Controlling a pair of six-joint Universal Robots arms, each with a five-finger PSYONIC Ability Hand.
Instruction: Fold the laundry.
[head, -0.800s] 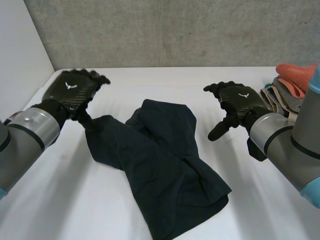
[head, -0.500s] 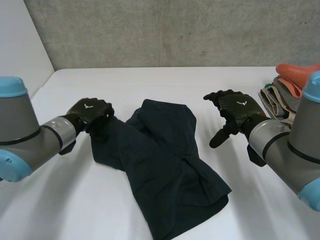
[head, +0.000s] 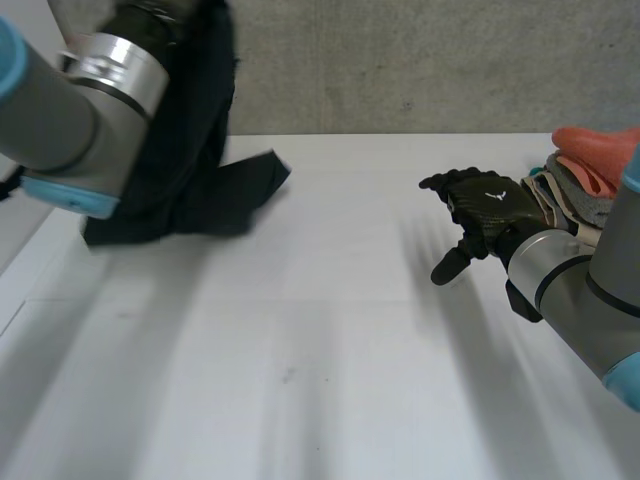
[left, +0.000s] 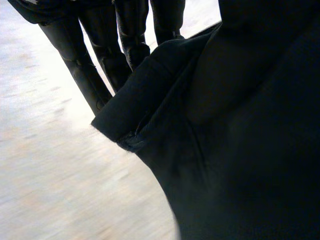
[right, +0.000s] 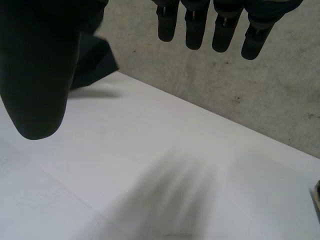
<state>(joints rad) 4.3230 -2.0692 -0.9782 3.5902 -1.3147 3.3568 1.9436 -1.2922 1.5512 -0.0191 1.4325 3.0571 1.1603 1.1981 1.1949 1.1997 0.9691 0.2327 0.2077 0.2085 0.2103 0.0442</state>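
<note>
A dark garment (head: 190, 190) hangs in the air over the table's far left corner, lifted clear of the white table (head: 330, 340). My raised left arm (head: 90, 90) carries it. In the left wrist view my left hand (left: 127, 30) is shut on the garment (left: 235, 125), whose folded hem bunches against the fingers. My right hand (head: 485, 205) hovers open above the table's right side, fingers relaxed and thumb pointing down, holding nothing. The right wrist view shows its fingers (right: 200, 25) and thumb (right: 40, 75) apart, with the hanging garment (right: 92, 62) beyond them.
A stack of folded laundry (head: 580, 175), with an orange piece on top, lies at the table's right edge just behind my right hand. A grey wall stands behind the table and a white panel at its left.
My left hand has swung up and to the left, pulling the dark garment off the table. The right hand has stayed almost where it was.
</note>
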